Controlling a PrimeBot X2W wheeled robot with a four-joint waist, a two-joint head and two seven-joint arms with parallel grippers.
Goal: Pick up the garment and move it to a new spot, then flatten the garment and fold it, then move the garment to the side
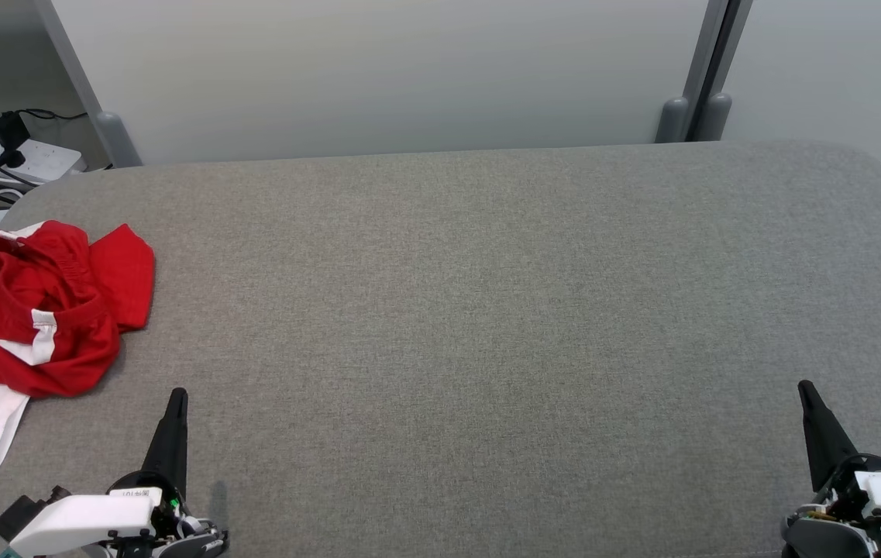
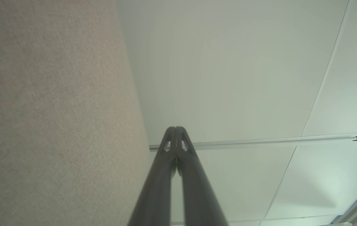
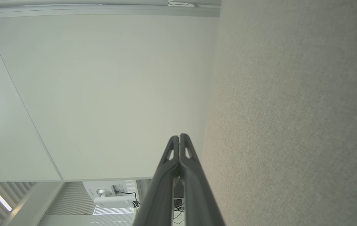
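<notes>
1. Red-and-white crumpled cloth garment (image 1: 45, 310) lies at the left edge of the grey fabric desk (image 1: 486, 310), just ahead of my left arm.
2. I judge it soft, light and floppy, so I'd pinch a raised red fold.
3. My left jaws and right jaws are clenched and empty.

head view high over grey table (image 1: 486, 310), wrist views low, sideways, likely sharing far wall (image 1: 378, 70)

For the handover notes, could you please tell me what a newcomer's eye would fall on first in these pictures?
The crumpled red and white garment stands out at the left edge of the grey table. The left pincer, shut, points up near the garment without touching it. The right pincer, also shut, sits at the far right.
</notes>
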